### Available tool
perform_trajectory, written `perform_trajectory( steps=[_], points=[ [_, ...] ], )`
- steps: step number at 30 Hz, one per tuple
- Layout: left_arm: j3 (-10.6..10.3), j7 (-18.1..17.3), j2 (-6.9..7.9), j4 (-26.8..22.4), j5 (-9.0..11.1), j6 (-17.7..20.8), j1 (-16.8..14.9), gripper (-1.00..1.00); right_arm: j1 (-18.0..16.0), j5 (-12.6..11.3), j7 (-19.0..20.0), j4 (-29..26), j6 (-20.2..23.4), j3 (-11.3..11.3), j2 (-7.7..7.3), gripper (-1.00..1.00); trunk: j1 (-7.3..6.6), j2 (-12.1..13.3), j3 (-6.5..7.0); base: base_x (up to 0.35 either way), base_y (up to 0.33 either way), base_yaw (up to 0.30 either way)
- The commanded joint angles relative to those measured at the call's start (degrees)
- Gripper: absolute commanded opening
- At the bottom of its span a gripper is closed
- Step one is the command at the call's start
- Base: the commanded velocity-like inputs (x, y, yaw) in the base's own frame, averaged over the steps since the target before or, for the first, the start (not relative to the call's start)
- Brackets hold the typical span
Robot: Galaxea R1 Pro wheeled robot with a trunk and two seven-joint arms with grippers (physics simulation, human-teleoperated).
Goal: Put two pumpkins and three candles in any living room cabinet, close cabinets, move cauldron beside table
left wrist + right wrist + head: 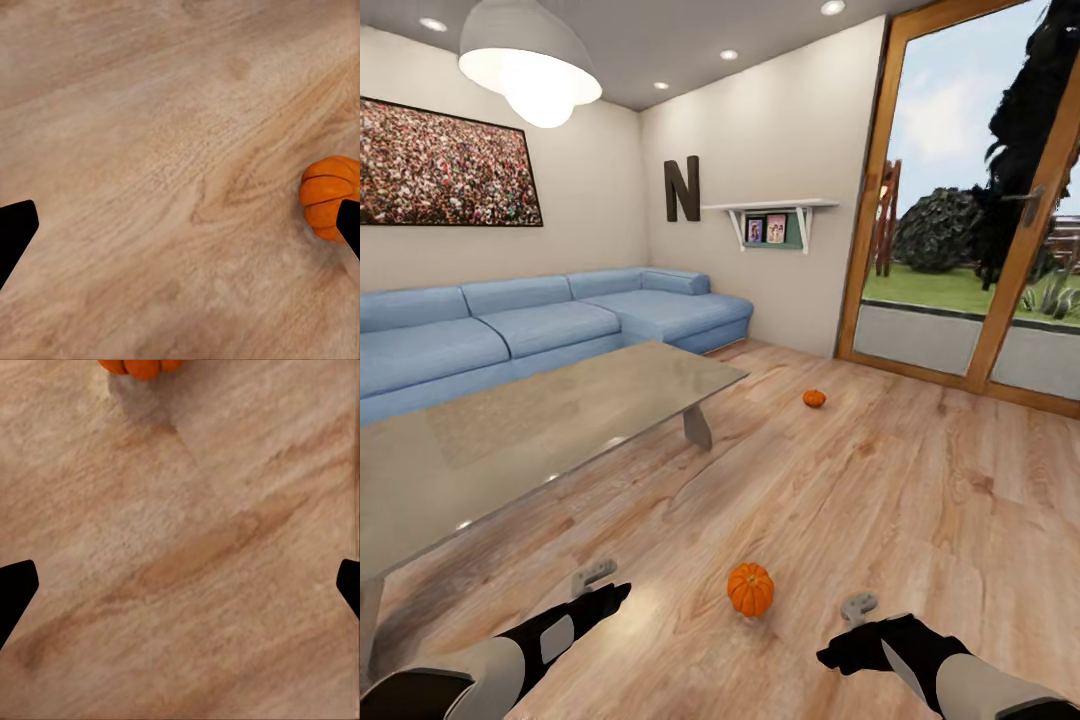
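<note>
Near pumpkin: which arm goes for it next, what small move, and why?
Probably the left gripper: ease it sideways toward the near pumpkin until it sits between the fingers. In the left wrist view the pumpkin lies beside one fingertip, not centred. Both grippers are open and empty; the right gripper sees just its edge.

a single large dark letter "n" hangs on the cream wall in the upper middle of the head view, just left of the white wall shelf. the two small framed pictures on that shelf are too small to read.
</note>
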Motion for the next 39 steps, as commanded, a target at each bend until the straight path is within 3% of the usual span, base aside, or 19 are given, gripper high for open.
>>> perform_trajectory(
  steps=[1, 15, 23, 39],
  points=[
    [-0.49, -0.31, -0.01, 0.23, 0.57, -0.20, -0.11, 1.00, 0.02, 0.10, 0.22, -0.16, 0.32, 0.13, -0.04, 1.00, 0.01, -0.02, -0.06, 0.193, -0.281, 0.294],
    [-0.49, -0.34, -0.06, 0.23, 0.57, -0.23, -0.11, 1.00, 0.02, 0.06, 0.22, -0.16, 0.38, 0.13, -0.07, 1.00, 0.01, -0.02, -0.06, 0.202, -0.244, 0.205],
    [-0.50, -0.35, -0.09, 0.21, 0.59, -0.23, -0.11, 1.00, 0.02, 0.08, 0.18, -0.16, 0.40, 0.09, -0.06, 1.00, 0.01, -0.02, -0.06, 0.015, -0.016, 0.005],
    [-0.59, -0.71, -2.20, -0.20, 0.49, 0.26, -0.11, 1.00, 0.02, -0.14, 1.10, -1.71, 0.33, -0.50, -0.28, 1.00, 0.01, -0.02, -0.06, 0.000, 0.000, 0.000]
  ],
)
